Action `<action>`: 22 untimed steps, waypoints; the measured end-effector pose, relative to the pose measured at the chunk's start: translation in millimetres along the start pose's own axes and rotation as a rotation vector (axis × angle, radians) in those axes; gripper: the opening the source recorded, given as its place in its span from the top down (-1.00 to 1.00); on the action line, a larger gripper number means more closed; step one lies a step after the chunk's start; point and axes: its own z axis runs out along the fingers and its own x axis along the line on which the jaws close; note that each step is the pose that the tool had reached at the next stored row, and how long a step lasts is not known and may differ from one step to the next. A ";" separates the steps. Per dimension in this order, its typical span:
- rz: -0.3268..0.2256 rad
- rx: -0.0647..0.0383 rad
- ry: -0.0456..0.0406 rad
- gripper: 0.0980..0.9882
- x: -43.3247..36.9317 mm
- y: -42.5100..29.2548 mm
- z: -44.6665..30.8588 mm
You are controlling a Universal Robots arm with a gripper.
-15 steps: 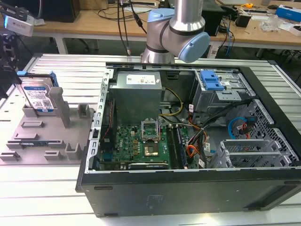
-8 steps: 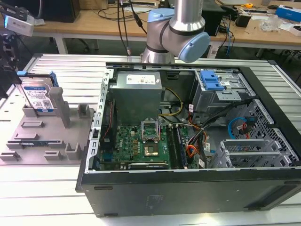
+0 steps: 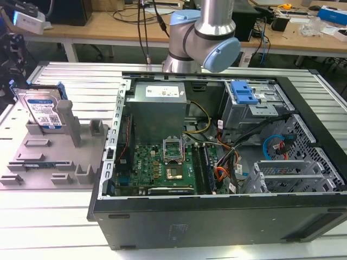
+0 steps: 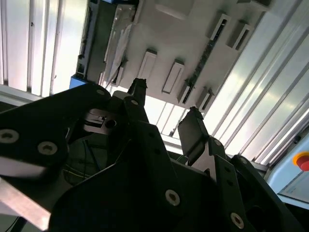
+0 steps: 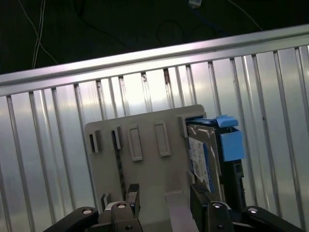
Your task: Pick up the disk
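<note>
Disk (image 3: pixel 44 112): was stood upright on edge in the grey fixture (image 3: pixel 49 157), at the exterior view's left, beside an upright post.
Gripper (image 5: pixel 164 195): was spread wide with nothing gripped, aimed at the fixture, apart from the disk.
Computer case (image 3: pixel 217 216): was laid open just beside the fixture.

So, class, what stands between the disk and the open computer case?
In the exterior view, the grey fixture raises a tall post and a shorter post between the disk and computer case.
</note>
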 end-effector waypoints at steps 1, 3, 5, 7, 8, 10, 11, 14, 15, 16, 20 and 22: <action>-0.003 0.000 0.0006 0.00 -2.7 0.4 0.0; -0.014 0.000 0.0023 0.00 -11.4 1.8 0.0; -0.022 0.001 0.0034 0.00 -17.4 2.8 0.0; -0.031 0.001 0.0042 0.00 -24.0 3.8 -0.1; -0.035 0.001 0.0045 0.00 -27.5 4.4 -0.1; -0.042 0.001 0.0056 0.00 -35.8 5.8 -0.1; -0.046 0.002 0.0066 0.00 -41.5 6.7 -0.1; -0.060 0.007 0.0093 0.00 -51.9 8.4 0.8; -0.064 0.009 0.0102 0.00 -53.3 8.6 1.4; -0.068 0.012 0.0111 0.00 -54.7 8.9 2.2; -0.078 0.020 0.0166 0.00 -60.1 14.2 5.1; -0.080 0.020 0.0171 0.00 -61.0 21.8 6.8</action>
